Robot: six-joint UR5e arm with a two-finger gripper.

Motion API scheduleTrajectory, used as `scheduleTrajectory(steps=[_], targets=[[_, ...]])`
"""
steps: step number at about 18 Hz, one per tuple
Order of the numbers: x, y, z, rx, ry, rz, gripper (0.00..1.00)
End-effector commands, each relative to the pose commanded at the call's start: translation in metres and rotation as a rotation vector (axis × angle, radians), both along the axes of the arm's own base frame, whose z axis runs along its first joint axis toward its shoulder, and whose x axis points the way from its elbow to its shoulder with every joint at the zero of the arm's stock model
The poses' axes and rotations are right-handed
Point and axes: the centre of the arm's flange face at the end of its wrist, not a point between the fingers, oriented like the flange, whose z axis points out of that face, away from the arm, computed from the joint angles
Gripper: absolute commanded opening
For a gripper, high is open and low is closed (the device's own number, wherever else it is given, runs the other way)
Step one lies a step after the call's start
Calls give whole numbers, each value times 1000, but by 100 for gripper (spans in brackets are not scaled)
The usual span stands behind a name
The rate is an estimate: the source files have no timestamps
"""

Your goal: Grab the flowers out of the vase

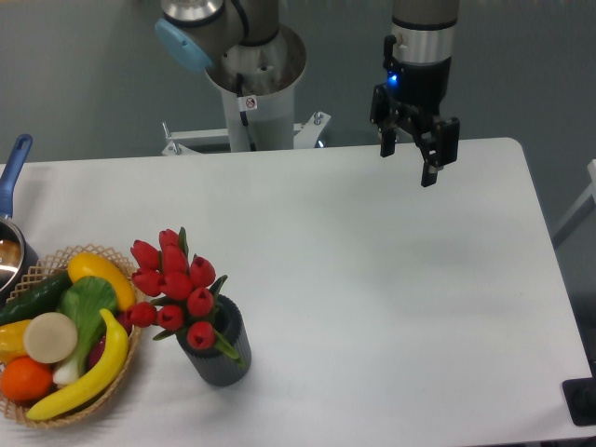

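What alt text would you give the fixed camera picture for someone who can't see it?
Red tulip flowers stand in a dark ribbed vase at the white table's front left, beside a wicker basket of fruit and vegetables. The arm's open hand hangs empty over the far right side.

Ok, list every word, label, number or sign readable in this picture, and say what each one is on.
No text is readable.
Small round red-ringed sticker on the white cylindrical robot pedestal: too small to read.
Nothing printed shows on the black two-finger gripper or the dark grey ribbed vase.
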Motion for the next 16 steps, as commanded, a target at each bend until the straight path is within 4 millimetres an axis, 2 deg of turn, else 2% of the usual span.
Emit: scheduleTrajectory(steps=[10,14,16], targets=[[2,5,1,41,-26,12,100],[7,13,-8,161,-174,201,100],[12,21,-12,209,-168,231,100]])
